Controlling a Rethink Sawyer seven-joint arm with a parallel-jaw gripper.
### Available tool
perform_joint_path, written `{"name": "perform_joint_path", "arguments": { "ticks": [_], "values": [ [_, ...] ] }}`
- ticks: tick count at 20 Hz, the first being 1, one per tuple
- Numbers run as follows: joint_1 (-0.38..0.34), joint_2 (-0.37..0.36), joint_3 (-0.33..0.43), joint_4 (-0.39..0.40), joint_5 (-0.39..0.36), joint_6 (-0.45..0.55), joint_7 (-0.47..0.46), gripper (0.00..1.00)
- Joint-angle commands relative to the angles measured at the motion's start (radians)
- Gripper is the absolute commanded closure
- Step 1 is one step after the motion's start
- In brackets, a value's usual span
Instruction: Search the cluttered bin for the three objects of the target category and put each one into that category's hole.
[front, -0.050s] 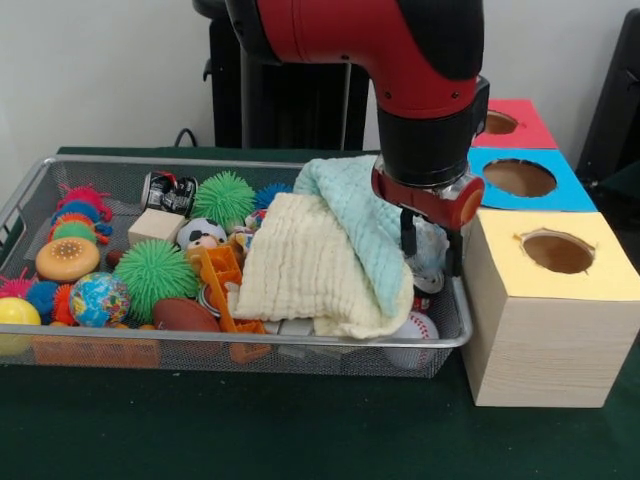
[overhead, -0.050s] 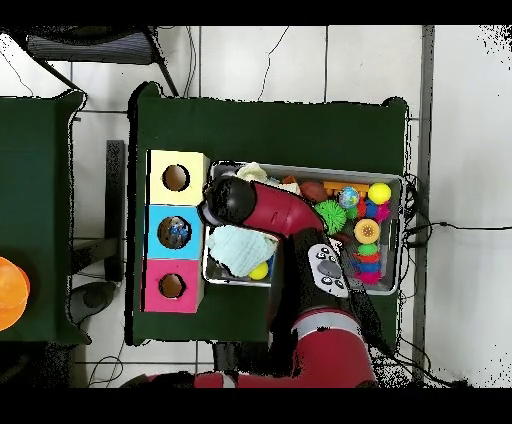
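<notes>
Dark green surface (front, -0.050s: 300, 430); wire bin (front, -0.050s: 60, 345) beside three holed boxes. Gripper (front, -0.050s: 432, 250) sits low in the bin's box-side end beside the cloths (front, -0.050s: 320, 260), fingers apart, apparently empty. Search step; target category cannot be told. Next: grasp the clear plastic item between the fingers.

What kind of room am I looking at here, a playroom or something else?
Probably a robotics lab set up for a sorting test: a red robot arm reaches over a wire bin of toys beside three boxes with holes, with cables trailing across the tiled floor.
</notes>
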Motion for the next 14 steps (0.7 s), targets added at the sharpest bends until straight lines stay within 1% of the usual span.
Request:
{"name": "perform_joint_path", "arguments": {
  "ticks": [1,4,8,10,14],
  "values": [
    [0.033,0.135,0.004,0.032,-0.005,0.113,0.114,0.00],
    [0.028,0.143,0.009,0.017,-0.004,0.158,0.094,0.00],
    [0.033,0.151,-0.001,-0.019,-0.041,0.245,0.036,0.00],
    [0.040,0.154,-0.007,-0.036,-0.062,0.260,0.014,0.00],
    [0.041,0.159,-0.003,-0.058,-0.065,0.327,0.004,0.00]
  ]
}}
